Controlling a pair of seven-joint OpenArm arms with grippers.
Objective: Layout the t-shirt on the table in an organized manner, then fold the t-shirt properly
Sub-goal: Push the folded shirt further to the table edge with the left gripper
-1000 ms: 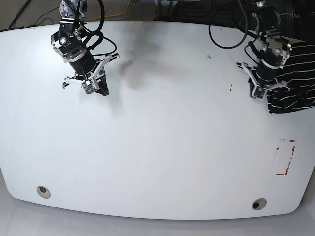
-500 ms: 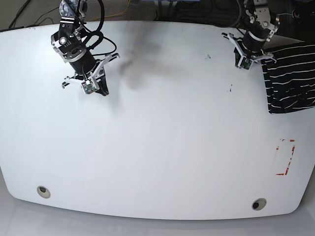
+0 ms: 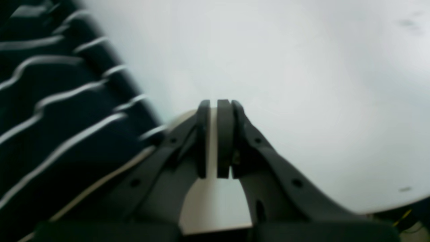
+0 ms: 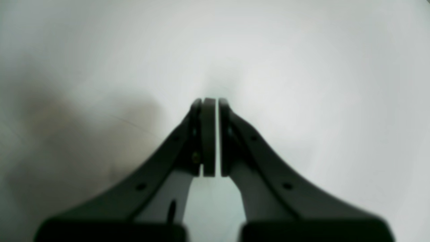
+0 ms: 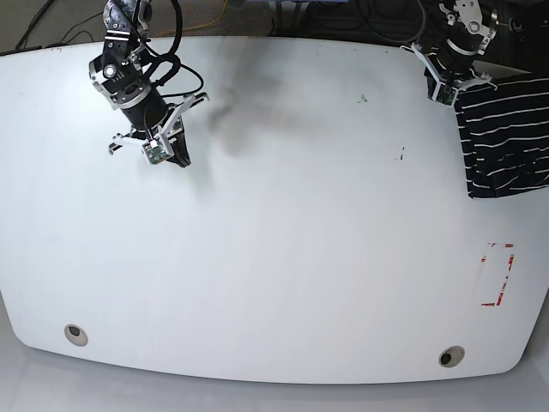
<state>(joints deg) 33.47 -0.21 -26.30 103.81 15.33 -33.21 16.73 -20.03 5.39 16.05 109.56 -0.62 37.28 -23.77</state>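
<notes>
Left gripper (image 3: 216, 137), jaws closed and empty, hovers beside the folded black white-striped fabric t-shirt (image 5: 506, 137).

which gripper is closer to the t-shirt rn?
Left. The left gripper sits right at the t-shirt's top-left edge, shut and empty; the right gripper is far across the table.
</notes>
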